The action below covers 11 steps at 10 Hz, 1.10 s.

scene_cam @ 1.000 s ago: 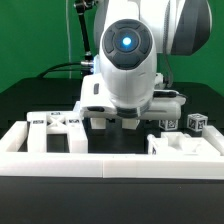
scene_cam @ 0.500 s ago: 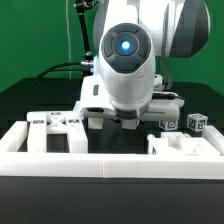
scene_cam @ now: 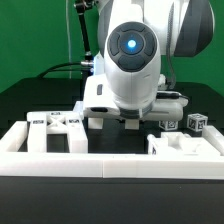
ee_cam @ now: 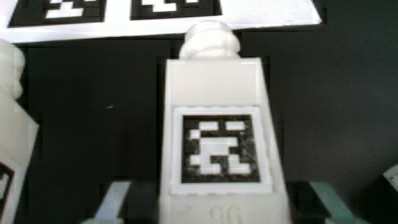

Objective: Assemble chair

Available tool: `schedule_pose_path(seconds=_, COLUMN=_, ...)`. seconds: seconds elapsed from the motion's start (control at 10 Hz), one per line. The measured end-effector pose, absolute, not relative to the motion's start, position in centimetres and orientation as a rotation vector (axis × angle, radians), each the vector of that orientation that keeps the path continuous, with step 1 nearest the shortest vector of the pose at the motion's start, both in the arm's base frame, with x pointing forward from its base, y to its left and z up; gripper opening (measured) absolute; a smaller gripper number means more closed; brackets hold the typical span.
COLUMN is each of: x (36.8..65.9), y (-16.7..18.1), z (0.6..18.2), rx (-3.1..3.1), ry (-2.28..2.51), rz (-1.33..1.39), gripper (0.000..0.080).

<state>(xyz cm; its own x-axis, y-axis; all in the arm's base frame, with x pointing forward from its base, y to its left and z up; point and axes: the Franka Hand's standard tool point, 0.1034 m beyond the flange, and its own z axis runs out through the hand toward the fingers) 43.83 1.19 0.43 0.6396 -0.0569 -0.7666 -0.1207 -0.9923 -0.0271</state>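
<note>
Not built yet: chair pieces (scene_cam: 55, 130) lie loose on the desk (scene_cam: 25, 95), nr the rail (scene_cam: 110, 165). Gripper (ee_cam: 222, 205) is closed on one long piece (ee_cam: 221, 110) — fingers (ee_cam: 118, 200) either side, gripping it. Nearly all's left to do.

The exterior view sits low, roughly level with the black table (scene_cam: 25, 100) and just outside the long white border rail (scene_cam: 110, 165). It faces the arm (scene_cam: 135, 60) head-on against a green backdrop (scene_cam: 30, 40), near enough that the arm fills the upper middle. The wrist view looks down at a slant past the gripper (ee_cam: 222, 205) onto the same table, very close, with one tagged chair piece (ee_cam: 221, 110) filling its centre. Both views probably share that piece, though from outside the arm hides most of it.
</note>
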Motion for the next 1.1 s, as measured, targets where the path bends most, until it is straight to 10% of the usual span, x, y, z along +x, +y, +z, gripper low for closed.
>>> schedule_pose_path(seconds=0.6, x=50.1, y=0.6, z=8.2, rx=-2.795, ry=-0.114, rz=1.051, gripper=0.0288)
schedule_pose_path(seconds=1.1, x=52.3, y=0.3, z=9.9, rx=-2.9, ry=-0.112, rz=0.784, gripper=0.029)
